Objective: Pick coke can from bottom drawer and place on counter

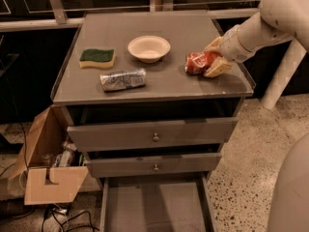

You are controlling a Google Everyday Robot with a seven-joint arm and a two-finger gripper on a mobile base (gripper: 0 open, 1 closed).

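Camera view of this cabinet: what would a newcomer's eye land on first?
Most striking is the white arm's gripper opening around a red coke can, which lies on its side near the right edge of the counter. Next come the bottom drawer, pulled open below, and a white bowl, a green sponge and a silver can further left on the counter.

Warm, dim light falls from above onto the worktop [174, 83], with a pale sheen near its back edge. At the right edge the pincer [208, 61] is opening around the coke can [195, 62], which throws a soft shadow leftward. Deep shadow sits under the front edge, and the background beyond the back edge is nearly black.
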